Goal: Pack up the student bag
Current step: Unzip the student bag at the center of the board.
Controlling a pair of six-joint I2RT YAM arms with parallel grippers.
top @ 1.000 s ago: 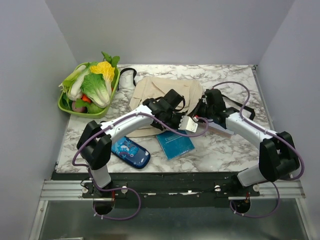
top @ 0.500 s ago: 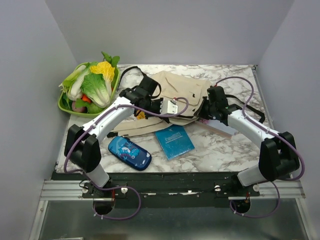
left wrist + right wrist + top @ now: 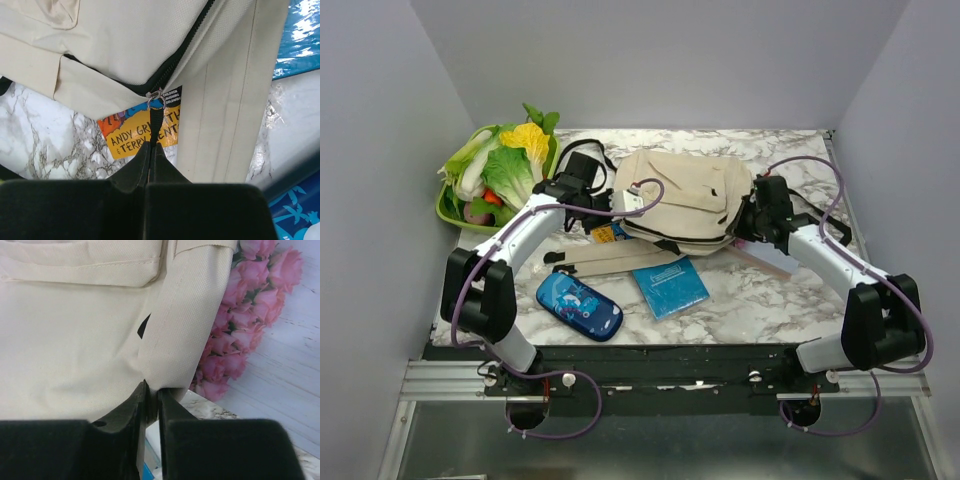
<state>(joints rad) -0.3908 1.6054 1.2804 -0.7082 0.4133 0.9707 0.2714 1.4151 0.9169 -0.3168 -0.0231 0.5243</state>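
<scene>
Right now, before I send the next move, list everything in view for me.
student bag: one, beige with black zipper trim, table centre
zipper pull: one, black, at the bag's left end
orange book: one, orange and yellow, partly under the bag's left end
rose-print flat item: one, pink and white, partly under the bag's right side
teal book: one, front centre
pencil case: one, dark blue patterned, front left
tray: one, green, back left
vegetables: several, green, yellow and white, in the tray
table: one, white-grey marble
left gripper: closed on the zipper pull
right gripper: opening, with the bag's fabric between its fingers
</scene>
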